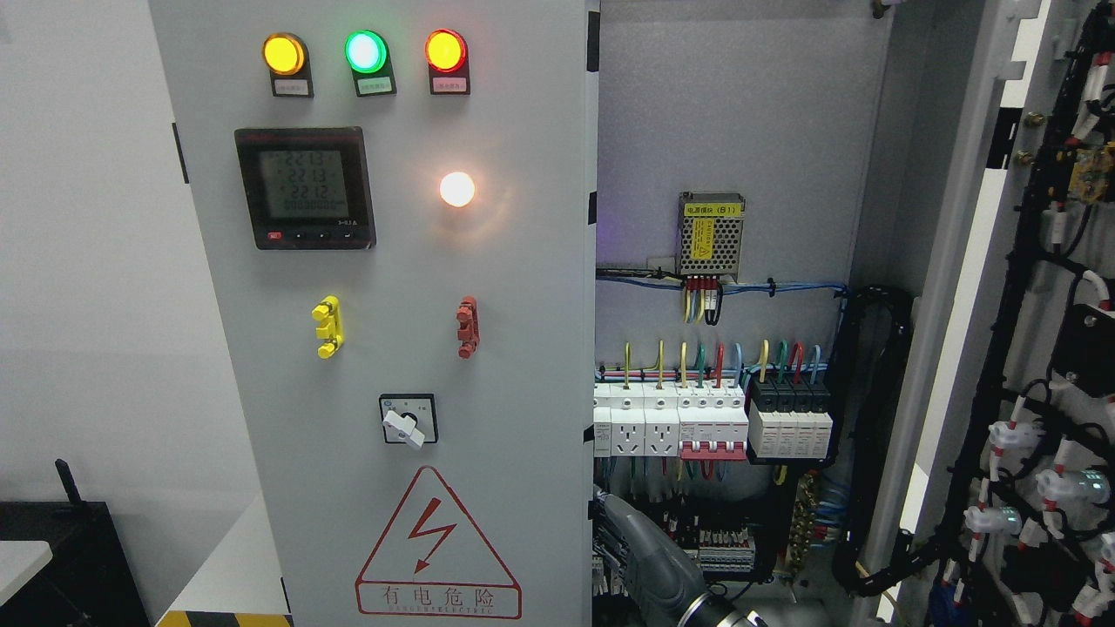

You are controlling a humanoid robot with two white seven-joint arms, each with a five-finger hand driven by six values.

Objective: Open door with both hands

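The cabinet's left door point(523, 366) is a grey panel facing me, with its free edge point(595, 348) near the picture's middle. The right door point(1045, 348) is swung wide open at the right, and the wiring on its inner face shows. Between them the cabinet interior point(740, 131) lies exposed. My right hand point(614, 544), grey, rises from the bottom edge right of the middle. It sits low down against the left door's free edge, and the door edge hides part of it. The left arm does not show.
The left door carries four lamps point(366, 52), a meter point(305, 187), a rotary switch point(408, 420) and a red warning triangle point(435, 549). Inside are a power supply point(711, 233), breakers and sockets point(697, 422) and a black cable bundle point(871, 435). A dark box point(61, 557) stands lower left.
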